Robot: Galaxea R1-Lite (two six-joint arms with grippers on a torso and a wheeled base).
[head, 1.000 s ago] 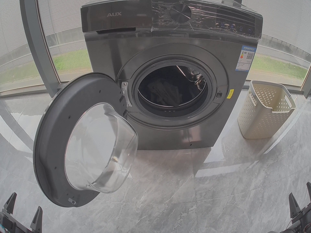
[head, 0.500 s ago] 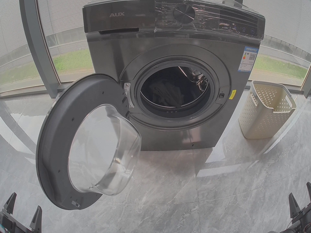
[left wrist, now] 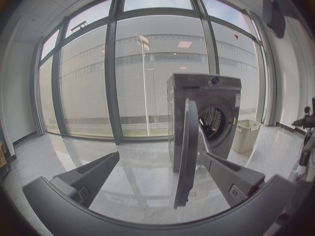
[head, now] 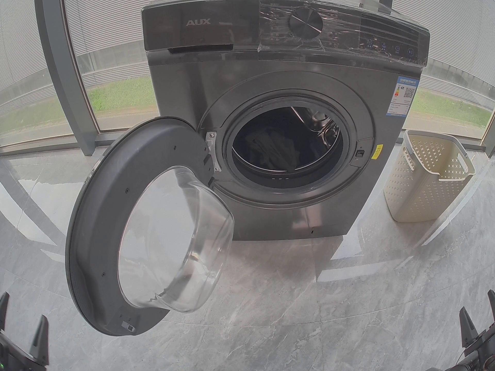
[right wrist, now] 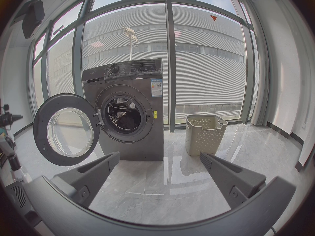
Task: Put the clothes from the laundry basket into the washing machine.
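Observation:
The grey washing machine [head: 289,78] stands ahead with its round door [head: 134,228] swung wide to the left. Dark clothes [head: 270,150] lie inside the drum [right wrist: 126,117]. The cream laundry basket [head: 428,176] sits on the floor to the machine's right, and I see no clothes in it [right wrist: 205,133]. My left gripper [head: 20,338] is low at the near left corner, open and holding nothing [left wrist: 159,161]. My right gripper [head: 477,320] is low at the near right corner, open with nothing between its fingers [right wrist: 159,163].
Tall windows with dark frames [head: 56,63] run behind the machine. Glossy grey marble floor [head: 319,305] lies open between me and the machine. The open door [left wrist: 188,148] juts out toward my left side.
The head camera has shifted, so machine, door and basket sit slightly further right in the picture. The left gripper appears slightly higher and further left at the frame's corner.

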